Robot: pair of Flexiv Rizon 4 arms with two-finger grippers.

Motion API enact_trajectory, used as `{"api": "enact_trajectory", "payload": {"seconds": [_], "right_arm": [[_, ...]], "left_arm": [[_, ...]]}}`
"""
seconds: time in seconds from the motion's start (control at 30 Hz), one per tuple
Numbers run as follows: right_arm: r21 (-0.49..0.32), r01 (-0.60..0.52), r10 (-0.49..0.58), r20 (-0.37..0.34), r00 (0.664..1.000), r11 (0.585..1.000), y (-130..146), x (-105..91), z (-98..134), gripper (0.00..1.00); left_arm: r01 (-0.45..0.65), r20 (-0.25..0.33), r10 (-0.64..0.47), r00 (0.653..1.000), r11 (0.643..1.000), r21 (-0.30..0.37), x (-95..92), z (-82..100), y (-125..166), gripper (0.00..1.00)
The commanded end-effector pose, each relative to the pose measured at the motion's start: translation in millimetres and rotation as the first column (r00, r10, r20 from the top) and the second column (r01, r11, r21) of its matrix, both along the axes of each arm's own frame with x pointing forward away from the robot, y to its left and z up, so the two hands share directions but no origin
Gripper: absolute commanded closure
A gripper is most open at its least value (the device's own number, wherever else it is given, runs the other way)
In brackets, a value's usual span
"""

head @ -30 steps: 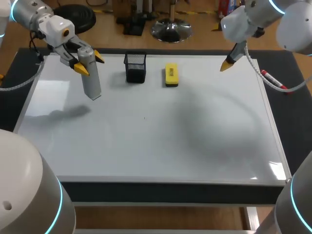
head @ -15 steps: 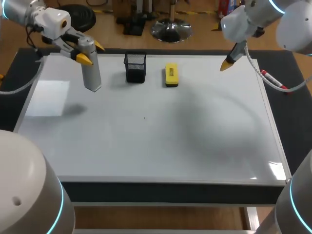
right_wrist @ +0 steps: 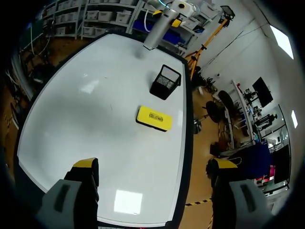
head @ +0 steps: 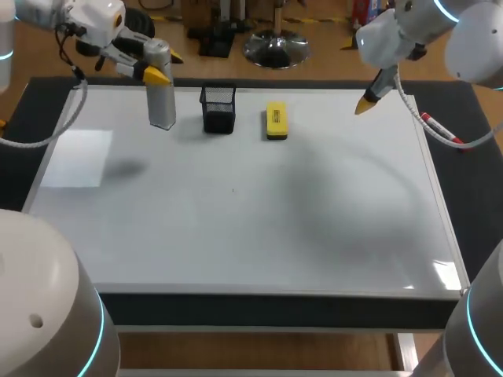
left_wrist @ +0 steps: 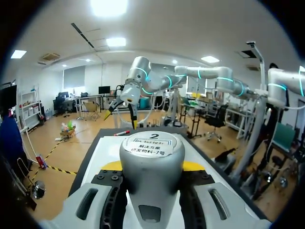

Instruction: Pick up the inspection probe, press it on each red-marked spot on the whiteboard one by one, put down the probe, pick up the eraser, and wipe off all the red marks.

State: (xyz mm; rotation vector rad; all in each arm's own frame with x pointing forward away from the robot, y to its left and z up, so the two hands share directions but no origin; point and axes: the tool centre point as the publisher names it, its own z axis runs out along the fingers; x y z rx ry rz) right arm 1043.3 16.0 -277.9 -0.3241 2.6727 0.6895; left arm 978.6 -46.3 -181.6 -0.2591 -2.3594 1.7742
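While our left arm comes in from the far left corner with its wrist bent toward the middle, our left gripper (head: pixel 165 67) is pinching the top of the probe (head: pixel 162 98), a grey cylinder, with one yellow tip pressed against each side of it. The probe hangs nearly upright over the far left part of the whiteboard (head: pixel 236 228), and its shadow lies apart from it on the board, nearer and further left. Just to the right of the probe stands a black mesh cup (head: pixel 218 108), and right of the cup, a little apart from it, the yellow eraser (head: pixel 276 120) lies flat on the board near the far edge. Our right arm enters from the far right corner and points its fingers down and to the left; our right gripper (right_wrist: pixel 153 164) hangs above the far right part of the board, its fingers spread wide with nothing between them. Beyond the board's right edge, a red marker (head: pixel 440 131) lies on the dark table (head: pixel 483 196).
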Motion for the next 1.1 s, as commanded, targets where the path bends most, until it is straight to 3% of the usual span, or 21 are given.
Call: {"api": "enact_trajectory", "payload": {"seconds": [0.03, 0.63, 1.1], "right_arm": [[-0.005, 0.000, 0.000, -0.001, 1.000, 1.000, 0, -0.4, 1, 0.00], [-0.005, 0.000, 0.000, -0.001, 1.000, 1.000, 0, -0.4, 1, 0.00], [-0.005, 0.000, 0.000, -0.001, 1.000, 1.000, 0, -0.4, 1, 0.00]], "left_arm": [[-0.039, 0.004, 0.039, 0.999, 0.999, -0.003, 5.2, 5.6, -8, 1.00], [-0.089, 0.016, 0.090, 0.996, 0.995, -0.041, 46.8, 25.1, -38, 1.00], [-0.119, 0.003, 0.120, 0.993, 0.990, -0.069, 68.9, 21.8, -67, 1.00]]}}
